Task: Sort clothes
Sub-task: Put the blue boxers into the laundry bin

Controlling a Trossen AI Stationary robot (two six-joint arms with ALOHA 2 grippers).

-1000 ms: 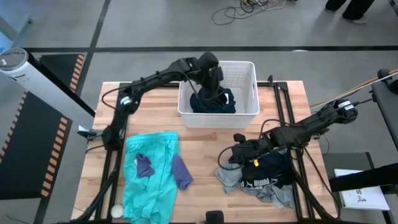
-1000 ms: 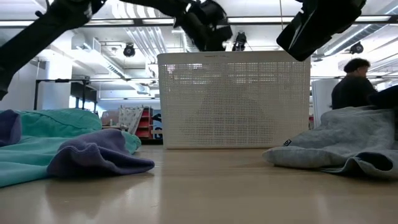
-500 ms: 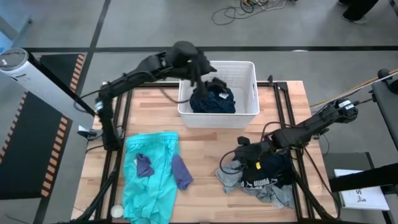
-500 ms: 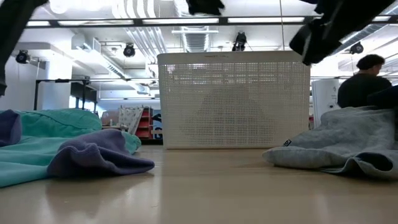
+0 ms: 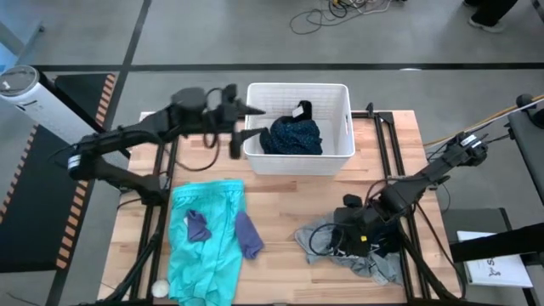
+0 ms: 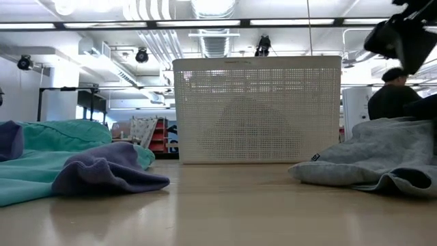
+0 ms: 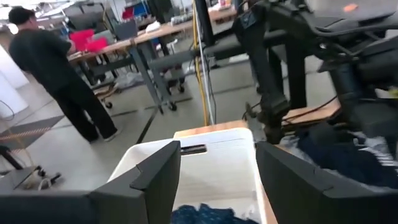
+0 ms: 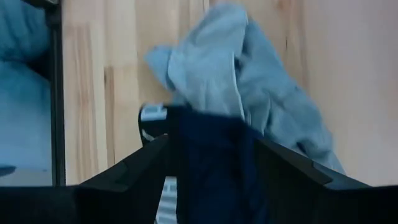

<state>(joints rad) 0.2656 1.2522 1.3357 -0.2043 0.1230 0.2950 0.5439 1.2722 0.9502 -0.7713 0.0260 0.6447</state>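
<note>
Right gripper (image 5: 350,234) spread over the dark white-printed garment (image 8: 208,168) on grey one (image 5: 316,240), left gripper (image 5: 240,119) released beside basket (image 5: 340,161); only navy garment (image 5: 293,136) binned, turquoise (image 5: 204,242) and purple pieces (image 5: 246,234) left

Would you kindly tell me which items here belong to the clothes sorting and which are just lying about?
Belonging to the job:
- turquoise garment
- purple pieces
- navy patterned garment in the white basket
- grey garment
- dark white-printed garment
- left gripper, right gripper

Just lying about:
- small white ball
- floor cables
</note>
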